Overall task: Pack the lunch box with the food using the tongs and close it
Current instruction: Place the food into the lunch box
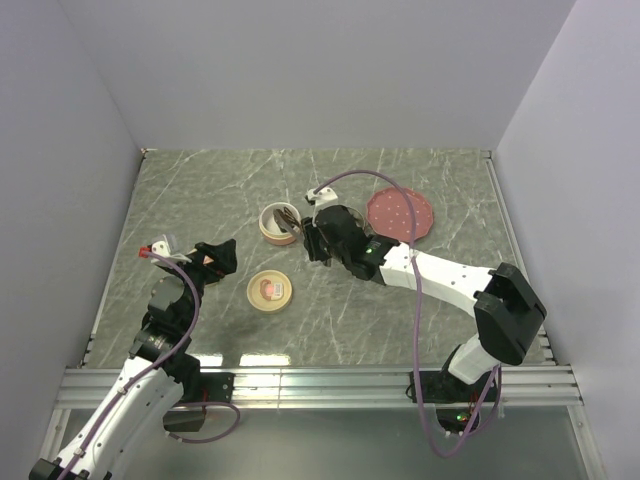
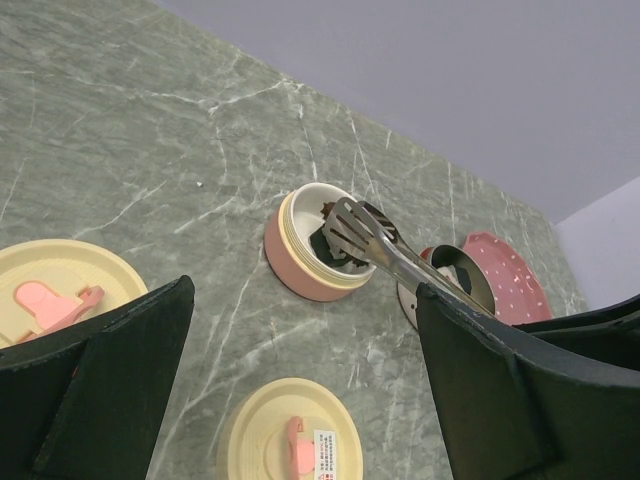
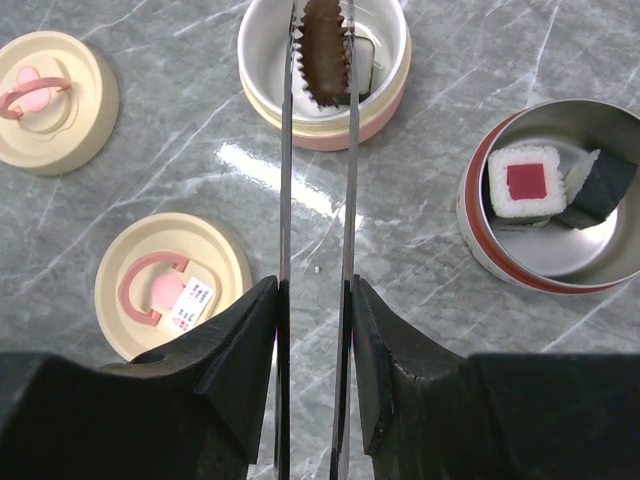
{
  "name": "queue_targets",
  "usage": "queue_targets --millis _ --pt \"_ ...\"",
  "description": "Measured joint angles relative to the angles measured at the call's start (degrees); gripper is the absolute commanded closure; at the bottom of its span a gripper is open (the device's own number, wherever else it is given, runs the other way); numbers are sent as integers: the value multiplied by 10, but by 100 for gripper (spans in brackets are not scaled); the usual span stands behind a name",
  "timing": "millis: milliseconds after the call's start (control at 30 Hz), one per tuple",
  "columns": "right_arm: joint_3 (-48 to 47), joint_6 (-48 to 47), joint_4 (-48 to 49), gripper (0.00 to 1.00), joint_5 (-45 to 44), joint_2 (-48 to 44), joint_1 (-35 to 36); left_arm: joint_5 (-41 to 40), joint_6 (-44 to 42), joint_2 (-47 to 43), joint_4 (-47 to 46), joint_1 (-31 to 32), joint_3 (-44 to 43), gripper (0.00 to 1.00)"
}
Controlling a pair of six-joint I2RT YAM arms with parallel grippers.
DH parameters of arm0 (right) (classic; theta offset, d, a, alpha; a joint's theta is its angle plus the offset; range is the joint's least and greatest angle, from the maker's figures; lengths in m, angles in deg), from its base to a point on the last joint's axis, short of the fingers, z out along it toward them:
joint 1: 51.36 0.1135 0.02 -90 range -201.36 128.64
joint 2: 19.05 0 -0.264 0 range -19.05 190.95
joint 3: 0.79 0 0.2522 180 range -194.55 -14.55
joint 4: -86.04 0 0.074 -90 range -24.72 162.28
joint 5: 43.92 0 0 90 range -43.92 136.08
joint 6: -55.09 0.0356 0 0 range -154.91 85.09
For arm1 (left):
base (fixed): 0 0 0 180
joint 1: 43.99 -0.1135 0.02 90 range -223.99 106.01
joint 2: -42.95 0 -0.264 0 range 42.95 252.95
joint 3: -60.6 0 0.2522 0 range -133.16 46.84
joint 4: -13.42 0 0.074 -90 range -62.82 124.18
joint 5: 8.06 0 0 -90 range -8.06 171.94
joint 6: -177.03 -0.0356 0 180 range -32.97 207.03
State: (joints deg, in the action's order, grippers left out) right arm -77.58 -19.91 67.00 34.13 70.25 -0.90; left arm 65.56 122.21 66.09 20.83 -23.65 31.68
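Note:
My right gripper (image 3: 315, 290) is shut on the tongs (image 3: 285, 180), one finger pressed against each thin arm. The tong tips reach into the pink lunch box bowl (image 3: 395, 92), with a dark brown piece of food (image 3: 322, 50) between them. From the left wrist view the tongs (image 2: 390, 250) slant down into that bowl (image 2: 295, 270). A red-rimmed metal bowl (image 3: 480, 240) holds a white piece with a red centre (image 3: 523, 181) and a dark piece (image 3: 600, 185). My left gripper (image 2: 305, 290) hangs open and holds nothing, near the left edge (image 1: 215, 255).
Two round cream lids with pink handles lie on the marble table, one nearer (image 3: 170, 285) and one farther left (image 3: 50, 100). A pink dotted plate (image 1: 400, 214) sits behind my right arm (image 1: 440, 275). Grey walls close in the table on three sides.

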Motion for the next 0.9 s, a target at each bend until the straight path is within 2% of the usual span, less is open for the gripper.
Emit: queue_targets --millis 900 --pt "0 -8 24 57 -26 0 5 0 0 0 1 0 0 1"
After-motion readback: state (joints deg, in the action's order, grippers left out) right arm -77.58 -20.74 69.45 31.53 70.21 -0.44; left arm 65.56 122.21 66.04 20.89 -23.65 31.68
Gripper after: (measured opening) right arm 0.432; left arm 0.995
